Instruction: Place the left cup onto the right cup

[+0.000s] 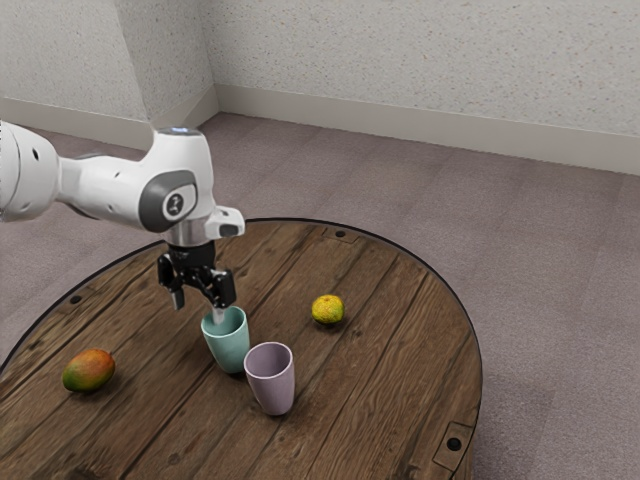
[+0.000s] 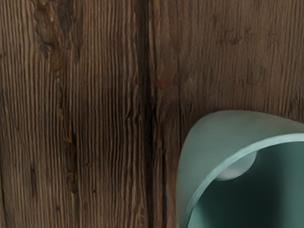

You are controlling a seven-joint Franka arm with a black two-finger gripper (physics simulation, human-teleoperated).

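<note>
The end effector [image 1: 200, 306] hangs at the near rim of the teal cup [image 1: 226, 340], its fingers apart and clamped on nothing. One pale fingertip [image 1: 215, 318] dips just inside the cup's mouth; the other stands clear of the wall on the outer side. In the wrist view that pale tip [image 2: 235, 166] sits against the inner wall of the teal cup [image 2: 223, 137], directly under the hand.

The teal cup stands upright on the desk [image 1: 380, 330]. The purple cup [image 1: 270, 377], also upright, stands just beside it on the side away from the end effector, toward the desk's front edge. A lemon [image 1: 327, 309] lies well beyond the cups, and a mango [image 1: 88, 370] lies well apart on the arm's side.

A small mark on the grey cap [image 1: 172, 203] of the white arm [image 1: 100, 190] is too small to read.

The desk is round, made of dark, scuffed wooden planks with a black rim and a bolt [image 1: 453, 443] at the edge; the wrist view shows the grain and a dark seam [image 2: 145, 118] between planks. The floor [image 1: 520, 220] is grey-brown carpet. The walls [image 1: 400, 50] are pale and speckled, with a cream skirting [image 1: 420, 125].
</note>
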